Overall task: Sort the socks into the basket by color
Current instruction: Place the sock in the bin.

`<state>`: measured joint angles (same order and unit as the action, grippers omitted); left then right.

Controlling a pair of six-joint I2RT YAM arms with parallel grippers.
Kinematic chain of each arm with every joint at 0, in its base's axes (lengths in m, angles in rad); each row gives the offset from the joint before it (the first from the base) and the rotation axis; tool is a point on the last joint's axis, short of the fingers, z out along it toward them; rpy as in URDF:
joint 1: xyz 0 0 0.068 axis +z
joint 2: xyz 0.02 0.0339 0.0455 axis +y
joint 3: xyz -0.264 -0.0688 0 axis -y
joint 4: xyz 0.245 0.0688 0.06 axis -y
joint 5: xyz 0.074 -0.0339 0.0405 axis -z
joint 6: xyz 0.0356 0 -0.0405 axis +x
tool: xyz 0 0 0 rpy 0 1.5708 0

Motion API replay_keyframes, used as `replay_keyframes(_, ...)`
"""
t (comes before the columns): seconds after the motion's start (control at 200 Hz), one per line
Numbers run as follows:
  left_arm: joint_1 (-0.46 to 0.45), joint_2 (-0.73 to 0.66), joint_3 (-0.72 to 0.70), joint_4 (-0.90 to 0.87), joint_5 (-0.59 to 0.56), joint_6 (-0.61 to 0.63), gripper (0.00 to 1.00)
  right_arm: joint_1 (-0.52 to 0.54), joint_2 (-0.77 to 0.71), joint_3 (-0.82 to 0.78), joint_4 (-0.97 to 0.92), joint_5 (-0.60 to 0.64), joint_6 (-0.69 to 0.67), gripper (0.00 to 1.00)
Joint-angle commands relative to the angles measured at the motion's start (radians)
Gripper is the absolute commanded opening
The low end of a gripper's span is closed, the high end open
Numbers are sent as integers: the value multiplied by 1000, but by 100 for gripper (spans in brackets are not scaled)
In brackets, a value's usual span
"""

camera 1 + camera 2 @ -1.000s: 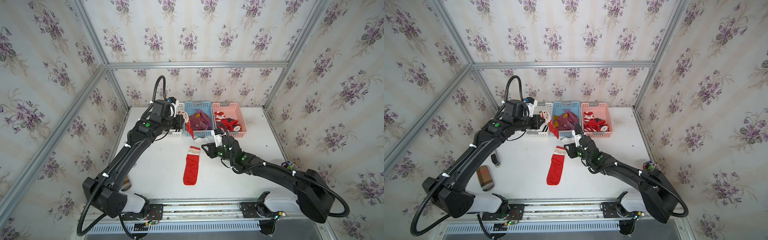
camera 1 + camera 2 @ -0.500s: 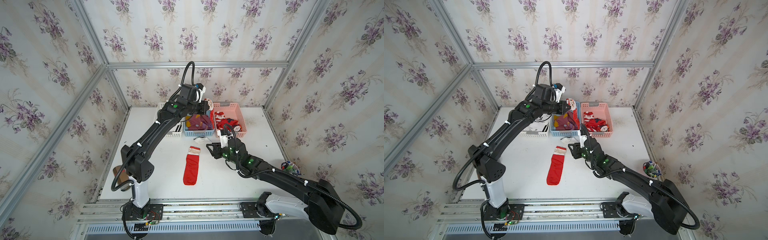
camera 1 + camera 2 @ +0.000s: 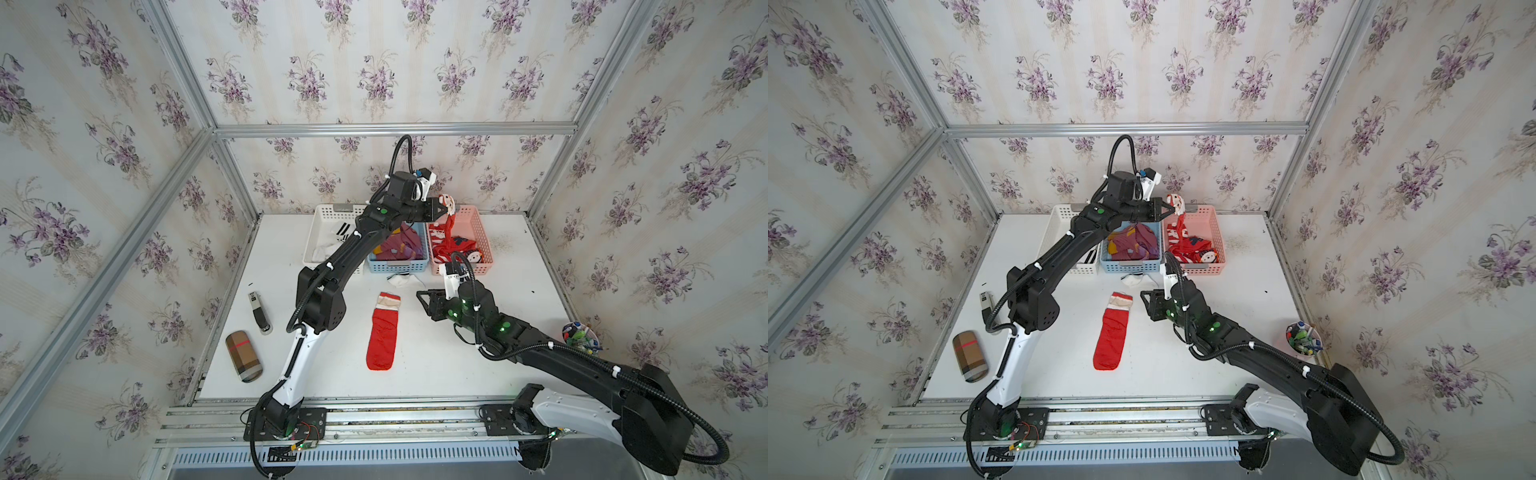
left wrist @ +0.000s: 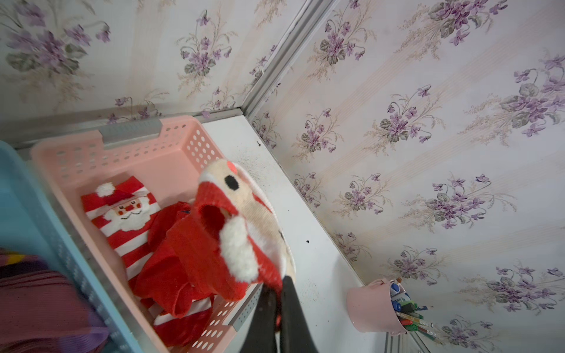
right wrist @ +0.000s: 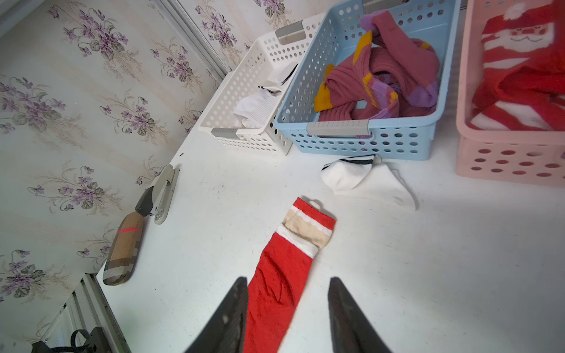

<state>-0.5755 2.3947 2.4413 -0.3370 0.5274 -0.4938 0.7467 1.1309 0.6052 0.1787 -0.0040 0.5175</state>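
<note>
Top view, upper centre: three baskets line the desk's far edge. The white basket (image 3: 328, 212) holds white socks (image 3: 341, 230), the blue basket (image 3: 397, 266) maroon socks (image 3: 401, 245), the pink basket (image 3: 482, 235) Santa socks (image 3: 446, 251). A white sock (image 3: 400, 280) lies before the blue one. A red sock (image 3: 382, 332) lies mid-frame on bare desk (image 3: 436, 374). The left tool (image 3: 441, 207), arm outstretched, pinches a hanging sock (image 3: 451, 222) over the pink basket. The right tool (image 5: 287, 279), half-wide and empty, hovers right of the red sock.

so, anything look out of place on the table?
Yes: a white striped sock lies crumpled on the table against the blue basket front, outside the white basket. A red sock lies flat mid-table, unsorted.
</note>
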Motion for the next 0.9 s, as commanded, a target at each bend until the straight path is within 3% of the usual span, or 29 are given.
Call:
replay_keyframes(0.0,-6,35,11,163,83,-63,6,1,-10,-1,6,18,17,44)
replay_keyframes(0.27,-8,127,19,225,79,-124,14,2,-23,-3,-10,22,19,45)
replay_keyframes(0.39,-7,155,22,220,59,-129,44,2,-26,-4,-18,22,23,45)
replay_keyframes(0.44,-6,158,22,214,46,-123,48,2,-28,-5,-20,22,23,44)
replay_keyframes(0.629,-1,140,17,170,34,-89,50,2,-37,-9,-28,35,24,45)
replay_keyframes(0.894,6,-11,-83,84,-23,16,54,1,-31,24,-55,65,12,45)
